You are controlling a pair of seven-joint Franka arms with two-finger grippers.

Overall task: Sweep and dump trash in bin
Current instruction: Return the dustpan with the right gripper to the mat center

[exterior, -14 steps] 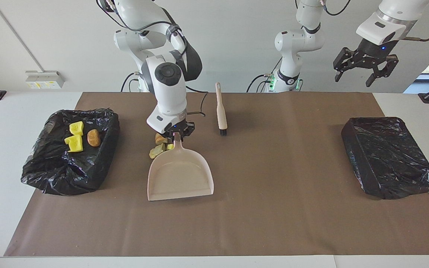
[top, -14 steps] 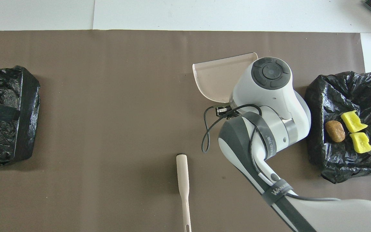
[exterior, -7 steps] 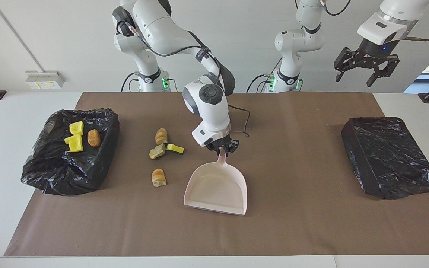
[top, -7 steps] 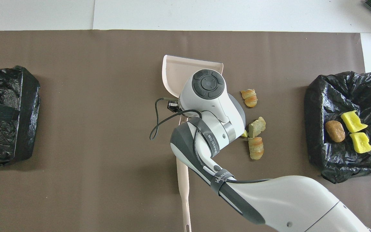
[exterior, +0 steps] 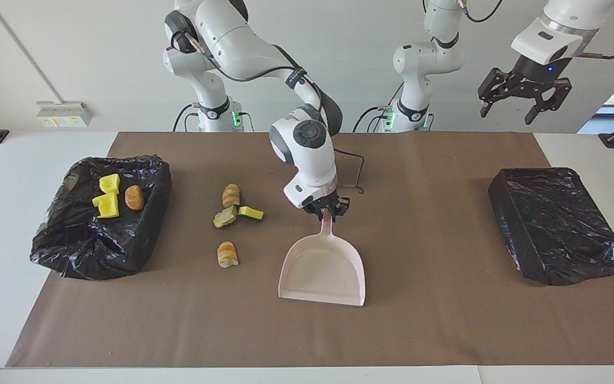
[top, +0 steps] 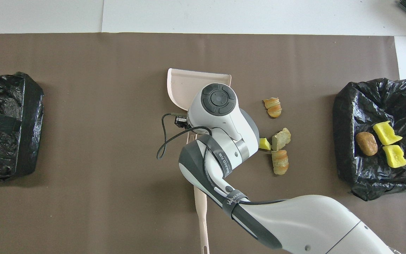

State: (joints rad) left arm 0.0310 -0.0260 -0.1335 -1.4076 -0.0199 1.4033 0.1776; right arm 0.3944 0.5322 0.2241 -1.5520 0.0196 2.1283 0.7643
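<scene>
Two words: "WANKA", "FR3" on right arm point(top: 224, 197)

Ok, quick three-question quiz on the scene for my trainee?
1. How many trash scraps lie in the bin toward the right arm's end?
2. True or false: the dustpan holds a scrap.
3. Which gripper is at the dustpan's handle: A left, B right?
Key: 1 three. 2 false, it is empty. 3 B, the right gripper; the left gripper waits raised, open.
</scene>
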